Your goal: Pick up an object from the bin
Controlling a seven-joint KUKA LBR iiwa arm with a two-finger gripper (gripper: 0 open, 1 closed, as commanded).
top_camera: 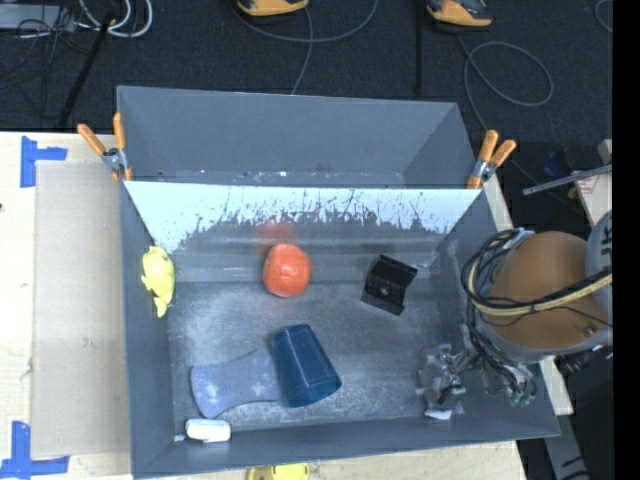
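From where I stand, the grey metal bin holds a handful of loose things on its floor. The arm comes in at 3 o'clock, its rounded orange cover wrapped in cables hanging over the bin's right rim. Below it, the gripper sits low in the 4 o'clock corner, over bare floor and close to the right wall. Whether it is released or clenched I cannot tell; the tip is a tangle of small dark and pale parts.

The thing nearest the gripper is a black block, tilted, at about 2 o'clock from the bin's middle and at 11 o'clock from the gripper, apart from it. An orange ball lies just left of the block, near the back wall. At 6 o'clock a dark blue cup lies on its side, touching a pale blue flat piece at its 8 o'clock. A yellow thing rests against the left wall at 9 o'clock. A small white piece lies in the 7 o'clock corner.
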